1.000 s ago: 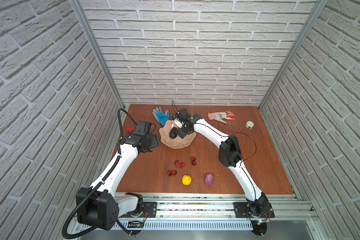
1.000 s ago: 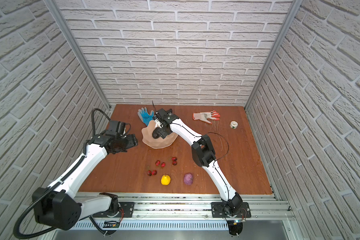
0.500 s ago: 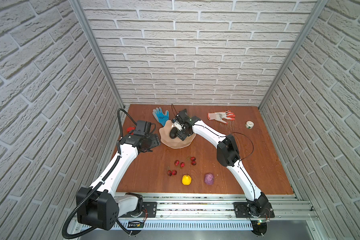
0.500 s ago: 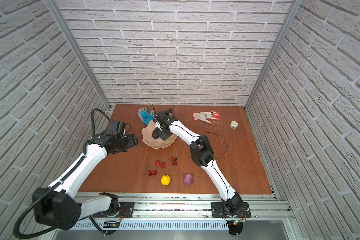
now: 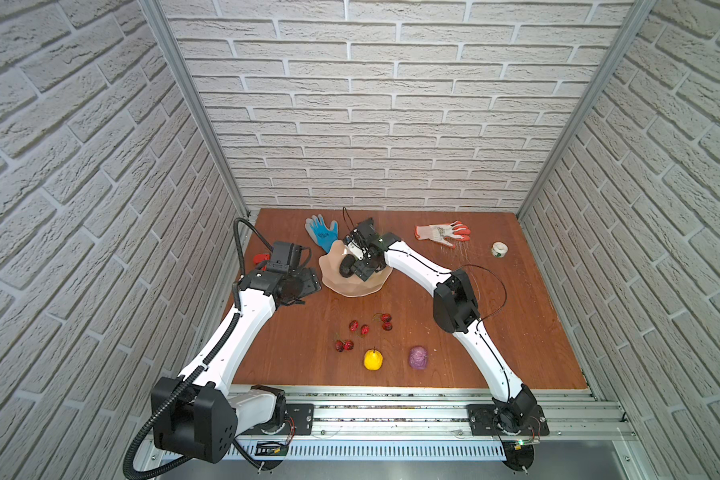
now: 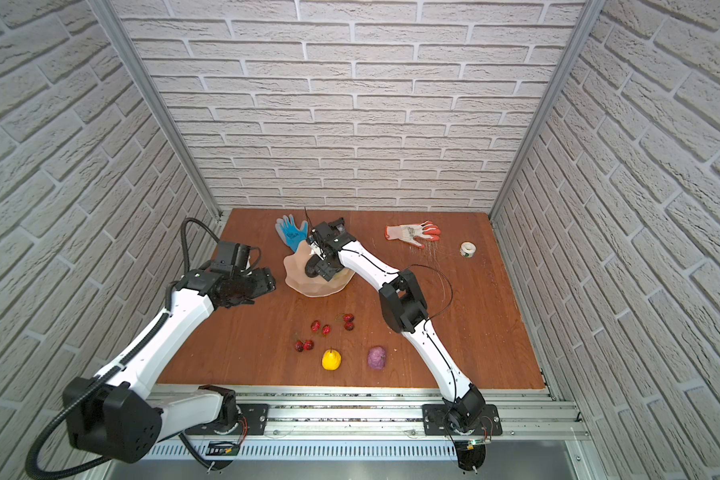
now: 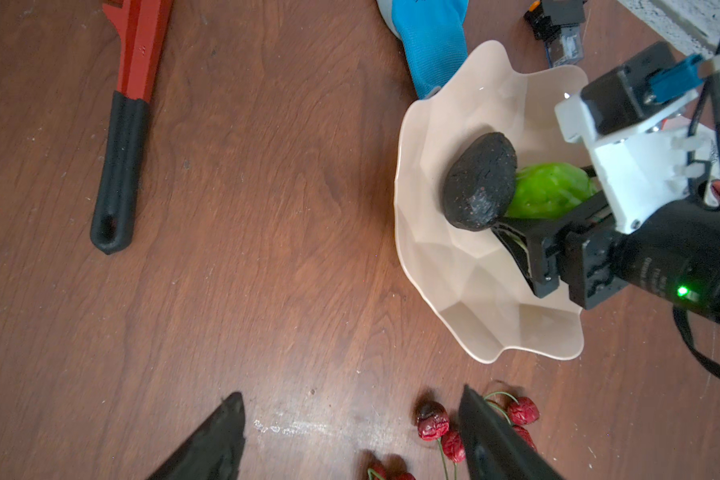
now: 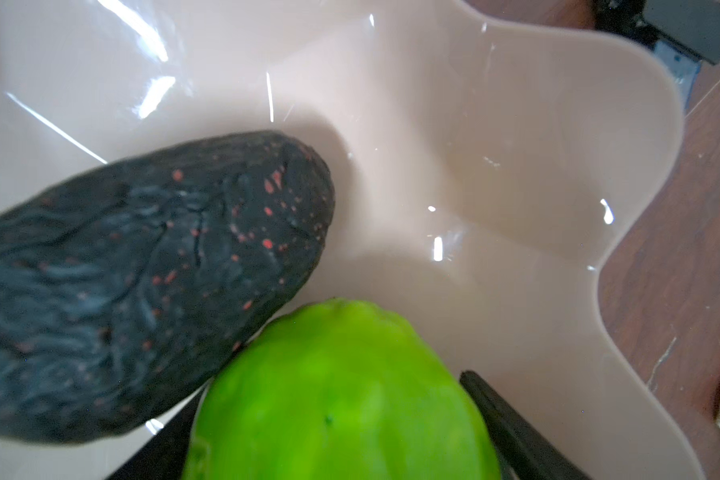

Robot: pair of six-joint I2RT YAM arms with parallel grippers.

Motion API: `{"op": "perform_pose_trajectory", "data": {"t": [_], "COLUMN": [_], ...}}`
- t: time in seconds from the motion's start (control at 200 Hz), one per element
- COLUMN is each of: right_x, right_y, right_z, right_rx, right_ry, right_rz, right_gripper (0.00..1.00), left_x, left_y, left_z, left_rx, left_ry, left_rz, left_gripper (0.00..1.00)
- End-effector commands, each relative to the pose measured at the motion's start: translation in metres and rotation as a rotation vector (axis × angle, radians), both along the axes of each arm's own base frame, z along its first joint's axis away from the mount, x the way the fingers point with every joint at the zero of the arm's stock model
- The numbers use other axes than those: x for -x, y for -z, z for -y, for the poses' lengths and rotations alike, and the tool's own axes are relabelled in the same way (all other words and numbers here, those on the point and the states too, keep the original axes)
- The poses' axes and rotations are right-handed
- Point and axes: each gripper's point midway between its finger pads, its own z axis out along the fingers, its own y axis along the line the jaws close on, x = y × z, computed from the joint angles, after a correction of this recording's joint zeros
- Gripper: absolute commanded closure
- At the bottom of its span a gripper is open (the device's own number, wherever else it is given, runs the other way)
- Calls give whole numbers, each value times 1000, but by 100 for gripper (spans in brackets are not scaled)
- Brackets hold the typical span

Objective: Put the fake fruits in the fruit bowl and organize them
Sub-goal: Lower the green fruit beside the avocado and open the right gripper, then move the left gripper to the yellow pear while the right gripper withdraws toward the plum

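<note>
Only the right arm's elbow has crept slightly leftward since a second ago. The right end effector (image 7: 546, 200) sits low in the fruit bowl (image 7: 433, 257), its fingers flanking the green ball (image 8: 341, 399), which touches the avocado (image 7: 481, 180); whether it grips, I cannot tell. The left end effector (image 7: 352, 399) hangs open and empty over the bench (image 5: 516, 311), where the red berries (image 5: 364, 330), yellow fruit (image 5: 373, 359) and purple fruit (image 5: 417, 357) lie.
</note>
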Motion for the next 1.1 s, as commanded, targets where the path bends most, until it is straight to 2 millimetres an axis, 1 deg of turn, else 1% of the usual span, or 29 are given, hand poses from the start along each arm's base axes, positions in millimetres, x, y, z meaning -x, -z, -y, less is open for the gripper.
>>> {"op": "perform_pose_trajectory", "data": {"t": [0.0, 0.15, 0.365, 0.445, 0.525, 0.67, 0.735, 0.775, 0.83, 0.885, 0.965, 0.985, 1.0, 1.01, 1.02, 1.095], "right_x": [-10, -9, -1, 3, 7, 14, 18, 21, 27, 34, 51, 56, 60, 64, 67, 88], "right_y": [-29, -49, -97, -109, -114, -115, -120, -126, -134, -147, -166, -169, -166, -176, -179, -182], "right_z": [-2, 2, 2, 2, 1, 1, 1, 0, 0, 1, 1, 2, 1, 2, 4, 10], "right_rx": [-23, -19, -109, -138, -155, -175, -202, -222, -252, -288, -350, -365, -373, -390, -400, -457], "right_ry": [9, 12, 27, 17, 9, 0, 3, 6, 6, 4, -18, -26, -34, -39, -40, -29], "right_rz": [75, 107, 175, 184, 187, 171, 168, 172, 169, 176, 174, 172, 158, 169, 172, 158], "right_gripper": [12, 9, 7, 7, 7, 7, 8, 9, 11, 13, 19, 21, 22, 23, 23, 26], "left_x": [-4, -8, -15, -19, -21, -24, -24, -24, -23, -21, -19, -18, -18, -17, -17, -11], "left_y": [-1, -1, -1, -3, -4, -4, -5, -7, -8, -8, -8, -8, -7, -7, -6, -1], "left_z": [2, 7, 16, 19, 21, 27, 29, 30, 31, 33, 37, 39, 40, 41, 42, 50], "left_rx": [19, 34, 64, 70, 75, 86, 82, 79, 73, 67, 72, 72, 71, 71, 68, 52], "left_ry": [3, 21, 50, 61, 70, 95, 107, 116, 131, 147, 172, 182, 189, 194, 200, 243], "left_rz": [15, 13, 9, 12, 13, 4, -1, -1, -6, -15, -23, -25, -28, -28, -31, -47], "left_gripper": [20, 19, 19, 18, 18, 17, 17, 18, 18, 18, 19, 19, 20, 20, 20, 21]}}
